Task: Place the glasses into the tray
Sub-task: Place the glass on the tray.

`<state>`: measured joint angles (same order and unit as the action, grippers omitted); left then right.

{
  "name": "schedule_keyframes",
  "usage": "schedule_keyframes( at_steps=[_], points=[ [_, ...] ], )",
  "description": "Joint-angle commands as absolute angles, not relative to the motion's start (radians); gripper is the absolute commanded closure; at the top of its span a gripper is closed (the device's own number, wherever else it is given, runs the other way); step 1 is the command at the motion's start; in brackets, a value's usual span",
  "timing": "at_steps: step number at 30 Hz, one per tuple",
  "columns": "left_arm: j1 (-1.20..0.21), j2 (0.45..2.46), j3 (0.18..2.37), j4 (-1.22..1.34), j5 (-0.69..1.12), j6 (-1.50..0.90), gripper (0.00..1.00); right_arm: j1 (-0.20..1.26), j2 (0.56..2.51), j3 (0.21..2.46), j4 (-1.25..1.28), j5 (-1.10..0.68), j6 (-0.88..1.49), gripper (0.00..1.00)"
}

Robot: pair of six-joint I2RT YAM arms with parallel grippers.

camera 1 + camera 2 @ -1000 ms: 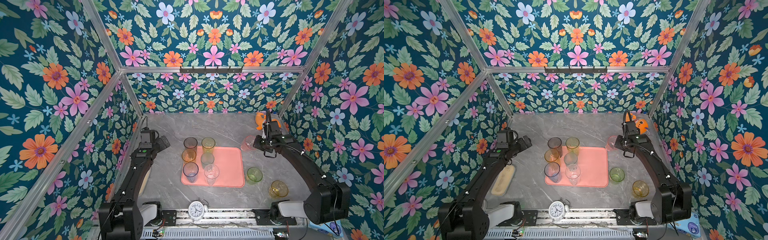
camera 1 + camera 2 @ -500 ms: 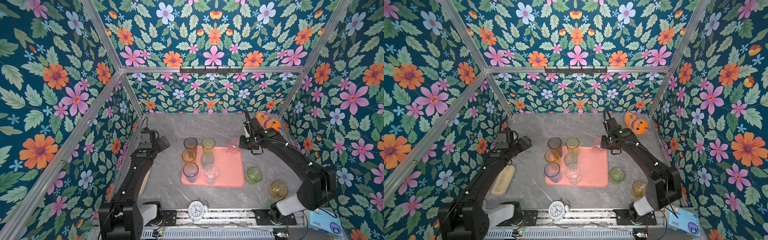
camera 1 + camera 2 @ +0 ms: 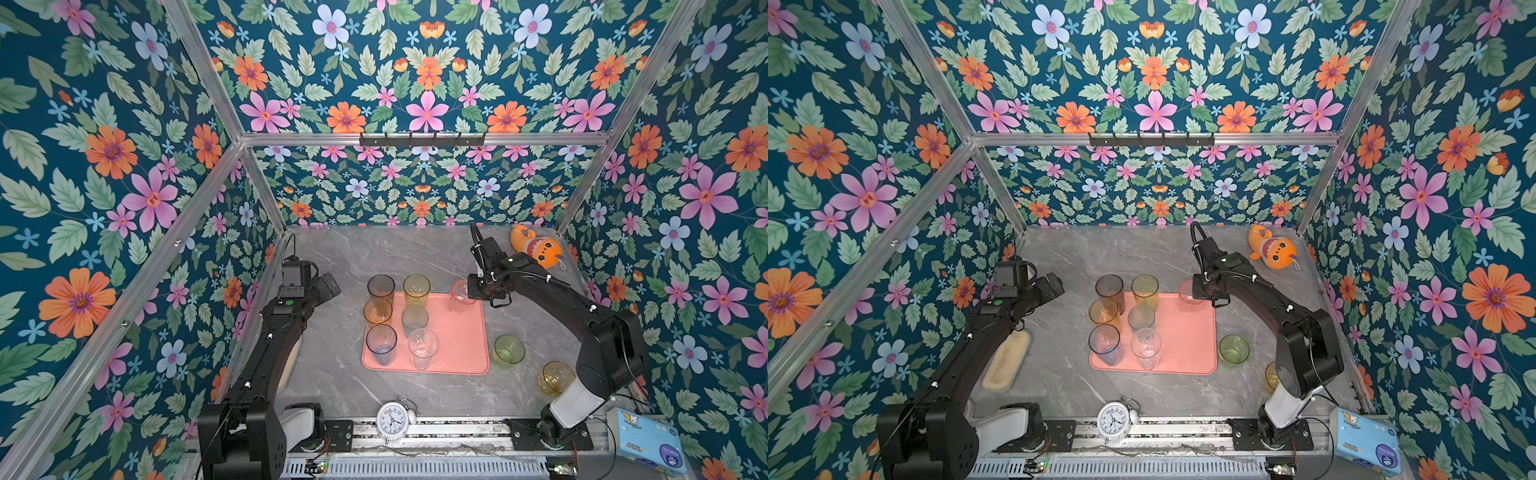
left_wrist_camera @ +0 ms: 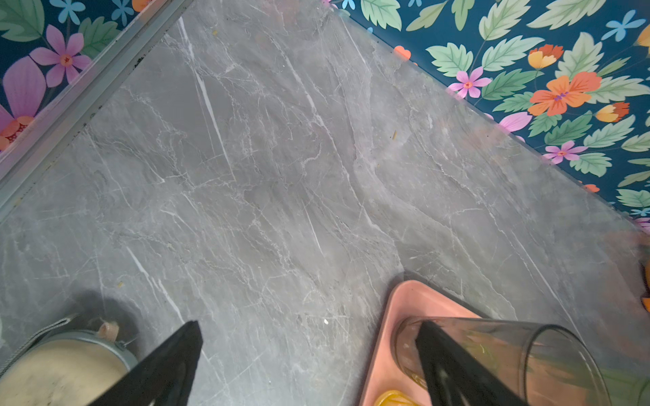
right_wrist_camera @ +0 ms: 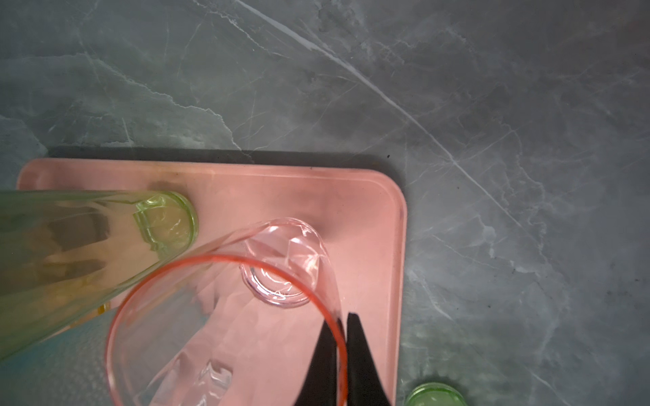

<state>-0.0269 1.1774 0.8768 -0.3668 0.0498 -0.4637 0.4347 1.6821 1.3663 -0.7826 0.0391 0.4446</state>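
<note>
Pink see-through glass (image 5: 225,316), rim pinched in right claw (image 5: 343,318).

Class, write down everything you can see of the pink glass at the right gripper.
The pink glass is a see-through tumbler with a faint pink tint, a brighter rim and a thick faceted base. It is upright and empty, over the far right corner of the tray. The right gripper is shut on its wall at the rim, one finger inside, one outside. Whether its base rests on the tray cannot be told. A tall yellow-green glass stands beside it.
</note>
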Motion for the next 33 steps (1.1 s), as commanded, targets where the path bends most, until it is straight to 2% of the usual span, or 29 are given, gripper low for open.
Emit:
schedule_keyframes(
  at_steps=[1, 28, 33],
  points=[
    [-0.026, 1.180, 0.874, -0.361, 0.041, -0.453, 0.02, 0.437, 1.709, 1.374, -0.785, 0.052, 0.437, 1.00],
    [-0.025, 1.178, 0.871, -0.364, 0.044, -0.449, 0.03, 0.488, 1.808, 1.422, -0.824, 0.152, 0.435, 1.00],
    [-0.025, 1.178, 0.874, -0.362, 0.043, -0.448, 0.03, 0.495, 1.819, 1.438, -0.836, 0.167, 0.434, 0.83]
  ],
)
